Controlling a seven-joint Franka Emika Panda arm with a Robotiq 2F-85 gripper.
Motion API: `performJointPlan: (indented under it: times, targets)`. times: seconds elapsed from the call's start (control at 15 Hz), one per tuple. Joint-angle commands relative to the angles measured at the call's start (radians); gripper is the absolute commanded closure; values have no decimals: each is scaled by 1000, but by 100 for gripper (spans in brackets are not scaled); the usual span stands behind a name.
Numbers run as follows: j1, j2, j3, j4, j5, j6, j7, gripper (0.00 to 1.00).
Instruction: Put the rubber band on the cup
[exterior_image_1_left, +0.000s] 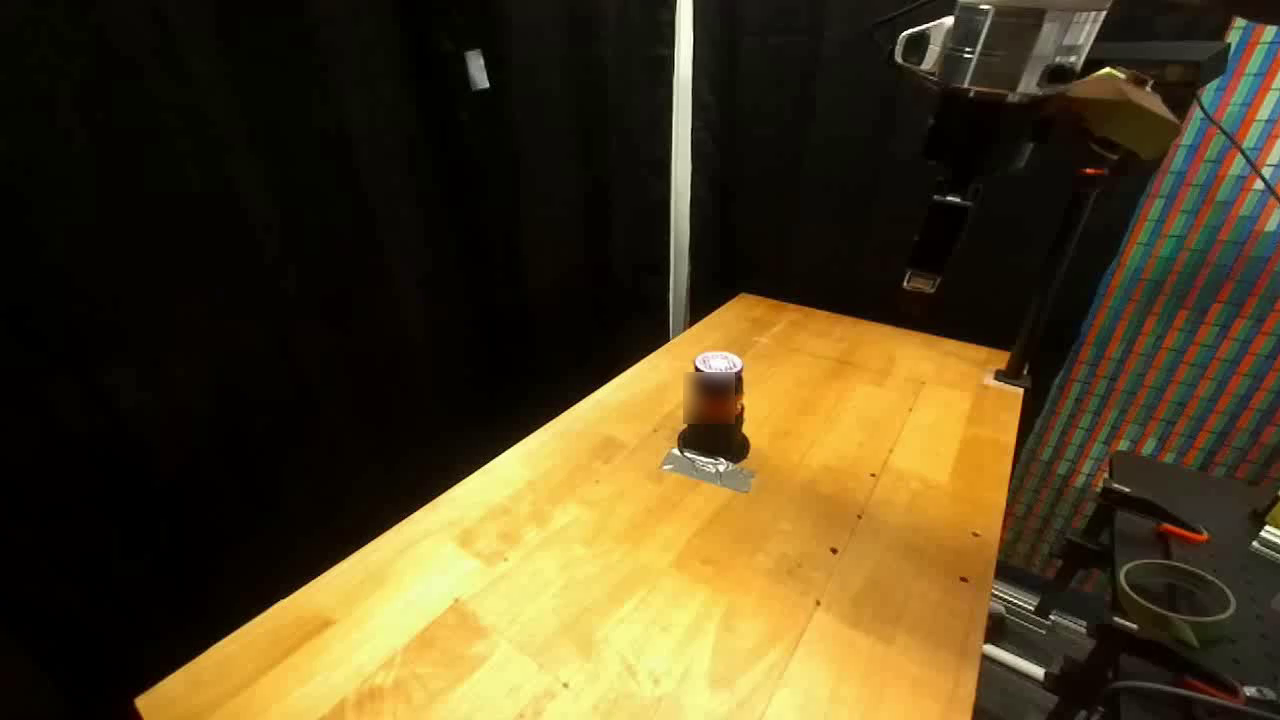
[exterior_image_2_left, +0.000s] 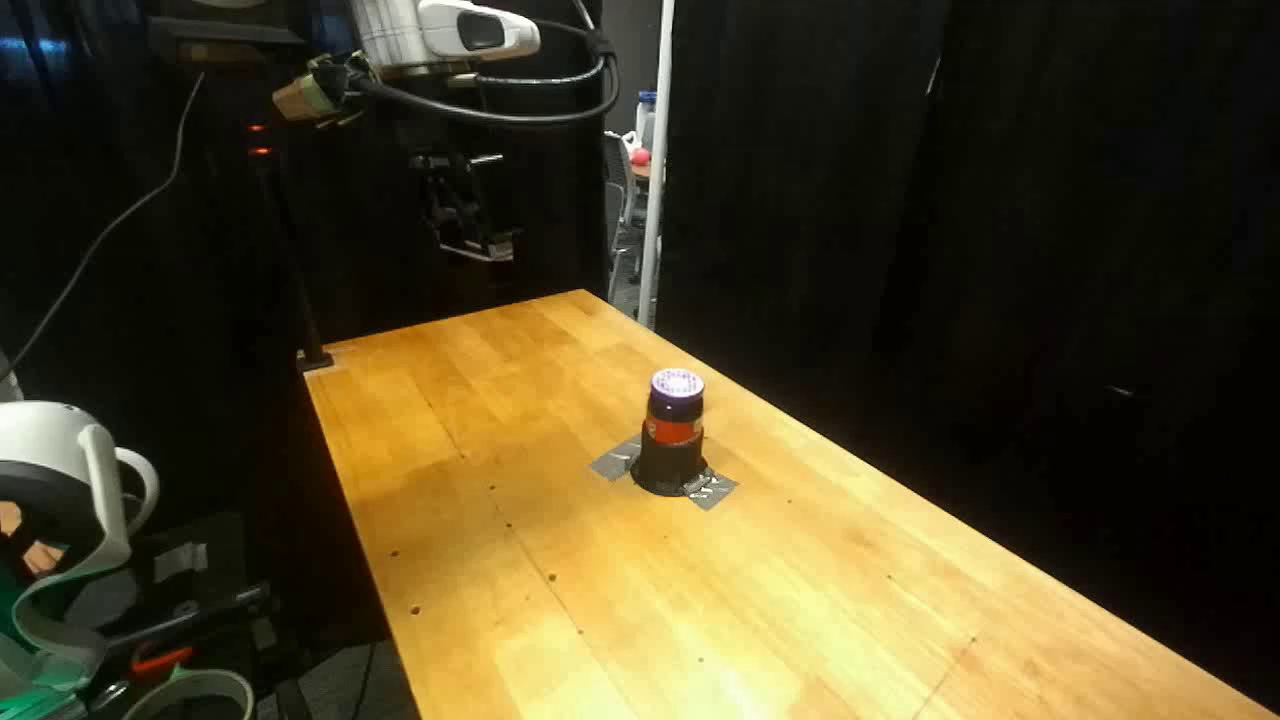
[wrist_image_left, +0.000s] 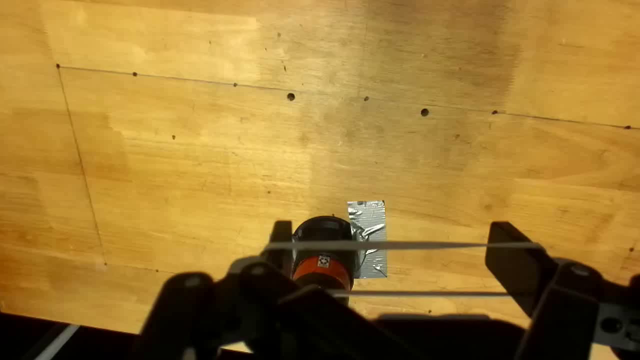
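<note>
The cup, a short cylinder with a pale patterned top, dark upper part and orange-red band, stands upright in a black base on the table in both exterior views (exterior_image_1_left: 717, 362) (exterior_image_2_left: 674, 430). In the wrist view, the cup (wrist_image_left: 322, 267) shows beyond the left finger, partly covered by it. My gripper (wrist_image_left: 390, 235) is open, its fingers wide apart. The rubber band (wrist_image_left: 400, 245), thin and grey, is stretched around both fingers as two parallel strands. The gripper hangs high above the table's far end in both exterior views (exterior_image_1_left: 921, 282) (exterior_image_2_left: 478, 250), apart from the cup.
Silver tape (exterior_image_1_left: 708, 470) fixes the cup's black base to the wooden table (exterior_image_1_left: 620, 600). A thin dark stand (exterior_image_2_left: 290, 250) rises at the table's far corner. Beside the table a dark cart (exterior_image_1_left: 1150, 500) bears a tape roll (exterior_image_1_left: 1178, 600). Black curtains hang behind.
</note>
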Motion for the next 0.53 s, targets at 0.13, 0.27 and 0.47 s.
performJointPlan:
  times: [0.13, 0.27, 0.47]
  targets:
    - [24, 1, -22, 9, -9, -3, 7, 0]
    - [15, 35, -11, 45, -34, -16, 26, 0]
    - [-19, 191, -12, 181, -107, 74, 80, 0]
